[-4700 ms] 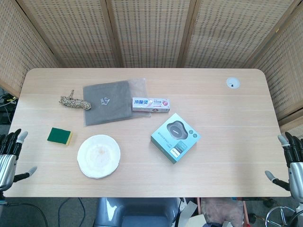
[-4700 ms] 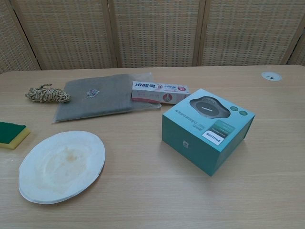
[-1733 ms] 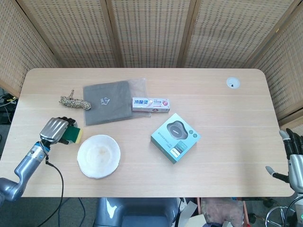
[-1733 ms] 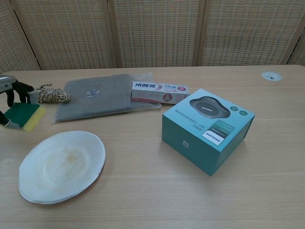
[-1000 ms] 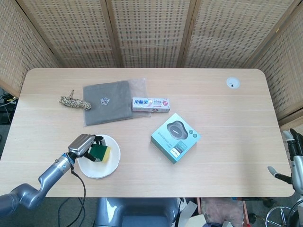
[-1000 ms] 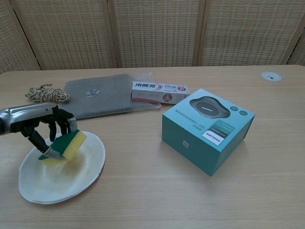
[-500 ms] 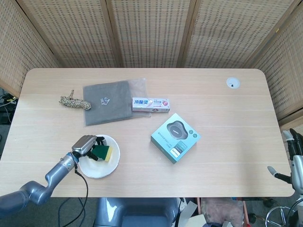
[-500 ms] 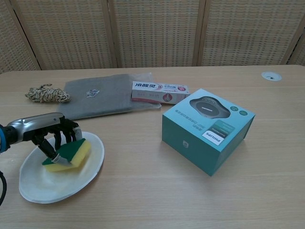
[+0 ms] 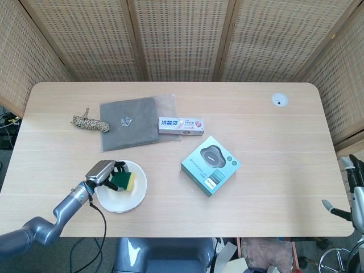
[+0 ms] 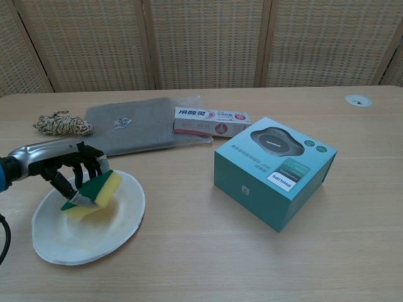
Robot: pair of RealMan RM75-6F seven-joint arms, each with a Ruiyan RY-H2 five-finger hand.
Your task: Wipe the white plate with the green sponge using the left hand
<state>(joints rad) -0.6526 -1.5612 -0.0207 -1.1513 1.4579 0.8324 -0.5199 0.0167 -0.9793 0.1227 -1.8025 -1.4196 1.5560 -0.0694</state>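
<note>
The white plate (image 9: 128, 196) (image 10: 116, 226) lies near the table's front left. My left hand (image 9: 104, 173) (image 10: 60, 163) grips the green and yellow sponge (image 9: 125, 180) (image 10: 99, 189) and presses it onto the plate's middle. The sponge is tilted, its green side up. My right hand (image 9: 354, 196) hangs off the table's right edge in the head view, fingers apart and holding nothing; the chest view does not show it.
A grey cloth pouch (image 9: 129, 122) (image 10: 129, 126) and a coil of twine (image 9: 88, 123) (image 10: 60, 123) lie behind the plate. A toothpaste box (image 9: 181, 125) (image 10: 211, 121) and a teal Philips box (image 9: 210, 165) (image 10: 275, 168) sit to the right.
My left hand picked the sponge up from the table's left side and carried it onto the plate. Over the last half second sponge and plate shifted slightly to the right.
</note>
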